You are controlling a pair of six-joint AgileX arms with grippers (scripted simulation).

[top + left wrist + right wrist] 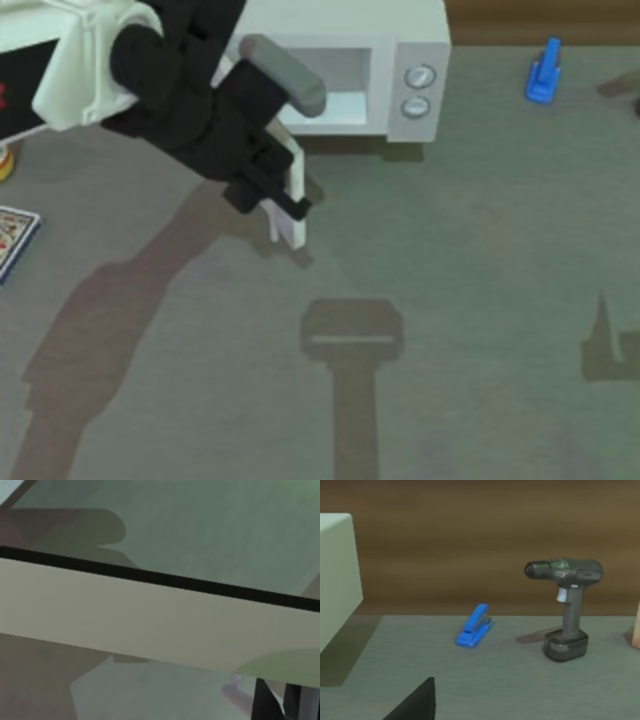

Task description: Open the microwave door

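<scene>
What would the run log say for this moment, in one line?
left gripper: at microwave door edge | door: swung open | microwave: cavity visible | right arm: out of top view

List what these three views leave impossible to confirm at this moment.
- Left gripper fingers: in the top view its own black body covers their contact with the microwave door.
- Left wrist view: the door crosses it at close range; no handle visible.
- Right gripper: outside every view except for part of a finger.
- Drill: cut off at the top view's right edge.
</scene>
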